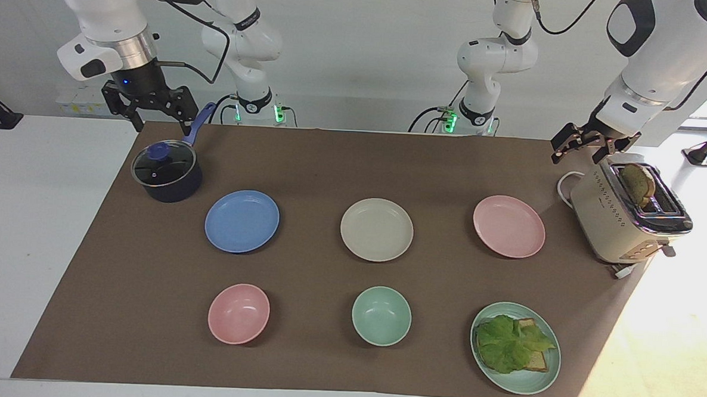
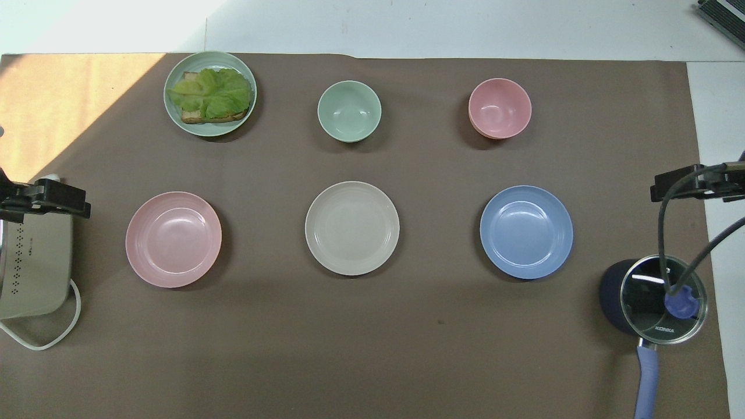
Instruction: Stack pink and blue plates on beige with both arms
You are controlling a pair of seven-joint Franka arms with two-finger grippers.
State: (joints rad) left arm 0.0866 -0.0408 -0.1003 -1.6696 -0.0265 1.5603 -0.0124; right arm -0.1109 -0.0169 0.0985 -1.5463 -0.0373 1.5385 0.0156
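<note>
The pink plate (image 1: 509, 226) and blue plate (image 1: 242, 221) are lying flat on the desk (image 1: 325, 161), flanking the beige plate (image 1: 376, 229); probably light, stiff and smooth, they are best pinched at the rim by the left gripper (image 1: 588, 148) and right gripper (image 1: 152, 108), both hanging with fingers apart.

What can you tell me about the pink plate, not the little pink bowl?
The pink plate is round, shallow and pale matte pink, with a raised rim and a flat middle. It is empty and lies flat on the brown mat, between the beige plate and the toaster, touching neither.
</note>
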